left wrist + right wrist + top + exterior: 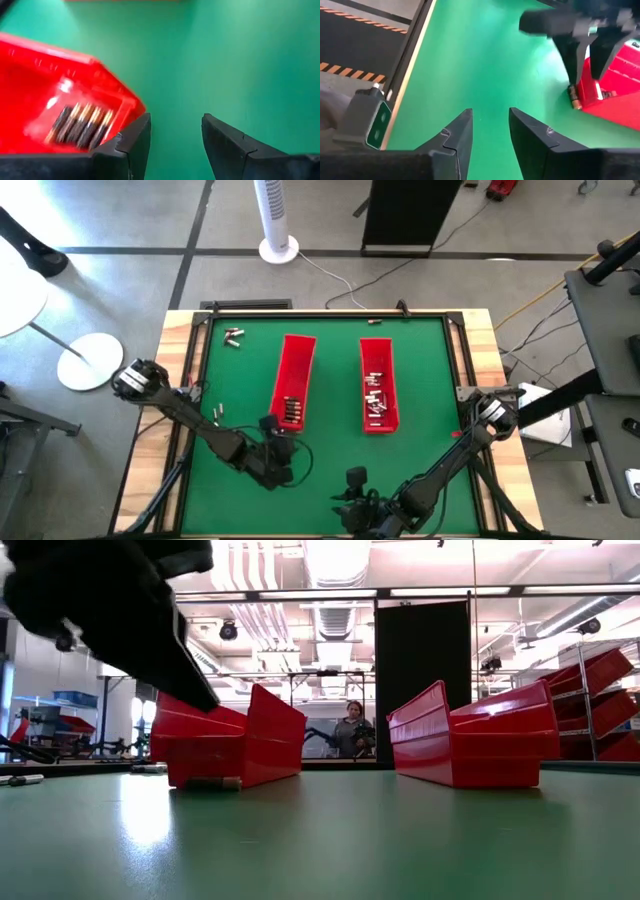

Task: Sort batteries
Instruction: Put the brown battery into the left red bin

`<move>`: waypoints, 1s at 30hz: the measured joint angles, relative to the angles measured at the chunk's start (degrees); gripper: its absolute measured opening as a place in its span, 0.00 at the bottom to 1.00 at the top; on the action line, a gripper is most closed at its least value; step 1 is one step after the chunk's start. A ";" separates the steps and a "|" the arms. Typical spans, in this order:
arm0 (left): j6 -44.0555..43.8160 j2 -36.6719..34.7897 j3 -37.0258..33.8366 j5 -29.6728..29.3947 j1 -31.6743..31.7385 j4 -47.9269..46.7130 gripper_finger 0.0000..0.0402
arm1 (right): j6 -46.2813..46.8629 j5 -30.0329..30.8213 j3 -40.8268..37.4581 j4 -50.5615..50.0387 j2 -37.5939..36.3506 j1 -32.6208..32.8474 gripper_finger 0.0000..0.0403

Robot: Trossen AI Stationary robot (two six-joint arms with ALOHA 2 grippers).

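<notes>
Right hand: nearest the camera is the right hand (352, 478), low at 6 o'clock on the green tabletop (330, 450). Its fingers are apart and hold nothing.
Left hand: the left hand (272, 424) is at about 7 o'clock, right at the near end of the left tray (296, 370). Its fingers are apart and empty, pointing down at the tabletop beside the tray.
Dropped battery: one battery (213, 782) lies on the tabletop, touching the near end of the left tray, just under the left hand.
Left tray: a neat row of batteries (82, 125) lies side by side at its near end.
Right tray: the right tray (378, 385) holds a loose pile of batteries (376, 398) near its middle and near end.
Still outside: a few batteries (233, 335) lie at 11 o'clock, some more (214, 411) sit at 8 o'clock by the left arm, and one (375, 321) rests at 12 o'clock near the far edge.
Done so far: I think a good part is done, as both trays have batteries in them.
Left to do: the loose ones on the tabletop look like they still need a tray.
</notes>
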 joint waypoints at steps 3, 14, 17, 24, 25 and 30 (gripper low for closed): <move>-5.94 0.72 4.01 1.30 -1.14 -10.33 0.39 | 1.31 -0.02 -1.35 -0.05 0.00 0.00 0.31; -26.56 1.11 -4.69 -1.95 -9.15 -5.58 0.39 | 9.27 -0.11 -9.31 -0.03 0.00 0.68 0.32; -26.18 1.19 -6.94 -6.13 -7.37 -3.80 0.39 | 9.39 -0.11 -10.75 0.23 0.00 0.51 0.31; -13.00 1.27 -7.69 -4.62 0.39 8.31 0.39 | 10.49 -0.04 -12.03 0.35 0.00 0.41 0.31; -11.94 1.29 -7.65 -4.50 1.72 8.43 0.39 | 10.46 -0.04 -12.06 0.40 0.00 0.42 0.31; -7.59 1.30 -7.32 -4.06 7.04 9.32 0.39 | 10.25 -0.04 -12.17 0.37 0.00 0.42 0.34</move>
